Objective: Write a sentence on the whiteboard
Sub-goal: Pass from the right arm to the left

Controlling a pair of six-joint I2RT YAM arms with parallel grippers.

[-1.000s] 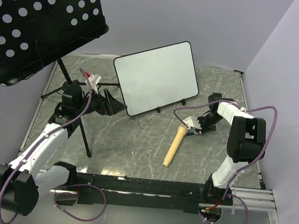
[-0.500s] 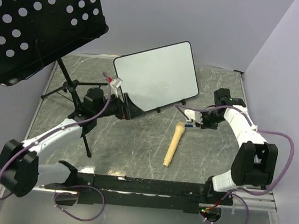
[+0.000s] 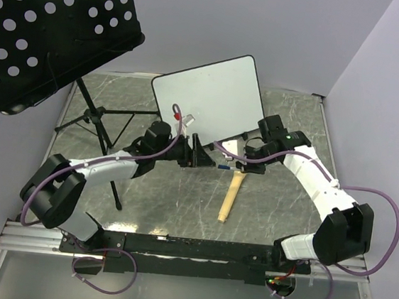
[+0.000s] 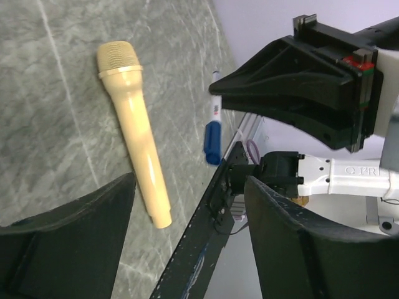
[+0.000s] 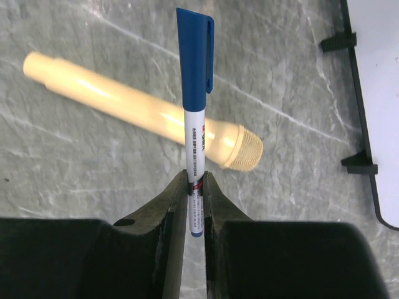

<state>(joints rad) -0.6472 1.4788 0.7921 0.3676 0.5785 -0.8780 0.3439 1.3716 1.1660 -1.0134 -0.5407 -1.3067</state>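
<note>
Whiteboard (image 3: 208, 97) leans propped on its feet just beyond both grippers (its face reads plain white from above). Left gripper (image 4: 187, 187) gapes wide, holding nothing, pointed toward the right gripper (image 5: 195, 180). A microphone (image 3: 232, 196) lies beneath the right gripper, whose fingers pinch a blue-capped marker (image 5: 194, 118), cap pointing outward.

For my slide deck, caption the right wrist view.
Right fingers pinch a capped blue marker over a tan microphone; whiteboard corner at right.
</note>
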